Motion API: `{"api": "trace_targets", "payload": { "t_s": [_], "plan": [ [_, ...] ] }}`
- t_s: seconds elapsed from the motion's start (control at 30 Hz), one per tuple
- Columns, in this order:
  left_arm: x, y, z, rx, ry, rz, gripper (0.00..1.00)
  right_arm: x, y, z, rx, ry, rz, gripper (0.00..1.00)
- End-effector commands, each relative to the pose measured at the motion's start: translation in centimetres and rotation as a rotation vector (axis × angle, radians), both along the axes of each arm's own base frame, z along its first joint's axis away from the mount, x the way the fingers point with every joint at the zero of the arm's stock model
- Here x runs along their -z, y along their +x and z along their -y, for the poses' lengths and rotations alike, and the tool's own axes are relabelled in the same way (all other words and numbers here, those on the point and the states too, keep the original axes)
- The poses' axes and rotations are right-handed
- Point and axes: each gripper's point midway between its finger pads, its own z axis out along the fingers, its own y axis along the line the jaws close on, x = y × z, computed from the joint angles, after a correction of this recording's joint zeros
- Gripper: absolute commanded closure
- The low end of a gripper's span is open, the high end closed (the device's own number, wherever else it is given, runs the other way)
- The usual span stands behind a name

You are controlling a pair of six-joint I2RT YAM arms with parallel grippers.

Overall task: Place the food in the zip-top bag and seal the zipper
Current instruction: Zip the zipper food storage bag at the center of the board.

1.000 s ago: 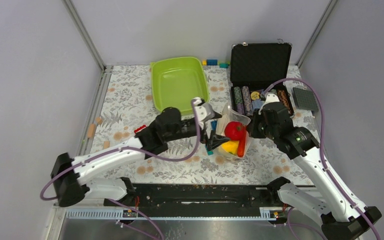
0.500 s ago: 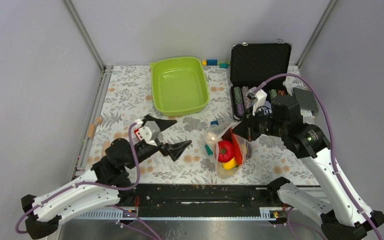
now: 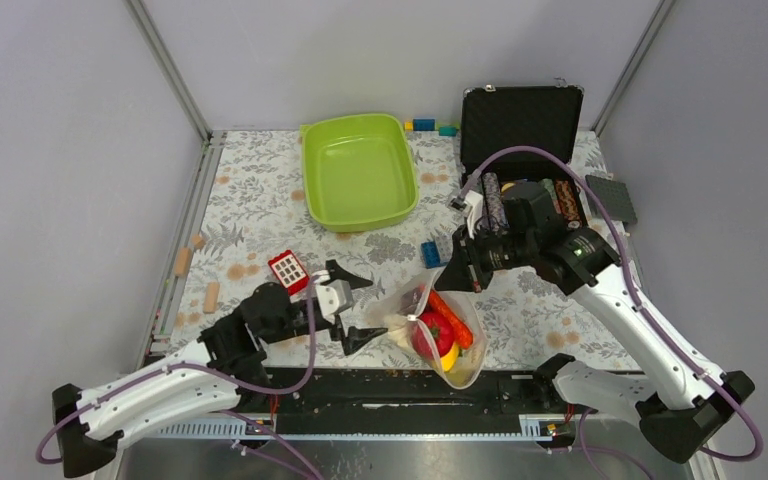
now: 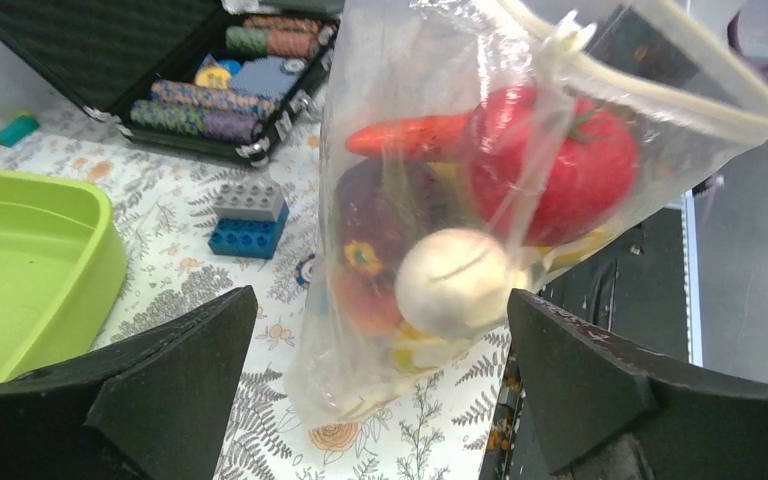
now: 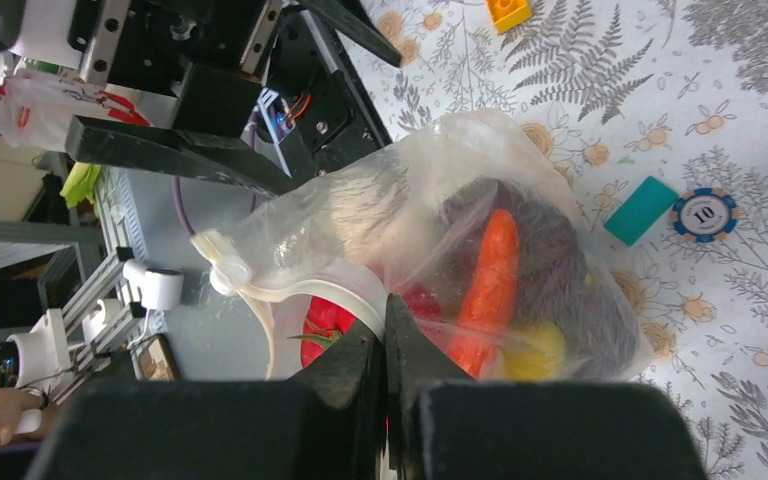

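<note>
Food [image 4: 560, 165] sits in the bag [image 5: 360, 215]: a red tomato, a carrot, a white ball and more. The right end effector [image 5: 385, 345] is pinching the bag's top edge and has carried it away from the black case [image 3: 520, 120] to the near side of the bench [image 3: 260, 200]. The left end effector [image 3: 353, 308] has pulled back. It is spread wide and faces the bag without touching it. The zipper [image 4: 680, 85] still gapes, so I think closing it is the job left.
</note>
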Motion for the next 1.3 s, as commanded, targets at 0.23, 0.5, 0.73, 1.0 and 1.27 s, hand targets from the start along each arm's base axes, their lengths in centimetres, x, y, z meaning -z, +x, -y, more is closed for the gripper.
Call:
{"api": "trace_targets", "payload": {
  "t_s": [0.23,0.5,0.73,1.0,1.27],
  "plan": [
    [-3.0,-0.5,4.8,0.199,0.003,0.084,0.02,0.0,0.9,-2.1,-0.048,0.009,-0.020,1.00],
    [-3.1,-1.4,5.0,0.252,-0.007,0.073,0.03,0.9,1.9,-1.9,0.003,-0.035,-0.025,1.00],
    [-3.1,-1.1,5.4,0.231,0.011,0.003,0.05,1.1,2.5,-1.8,0.048,-0.060,-0.049,1.00],
    [-2.7,-1.0,6.6,0.270,0.053,-0.012,0.15,1.7,2.9,-1.5,0.085,-0.092,-0.067,1.00],
    [-2.7,-1.3,6.9,0.317,0.066,0.032,0.27,2.1,3.2,-1.5,0.104,-0.110,-0.076,1.00]
  ]
}}
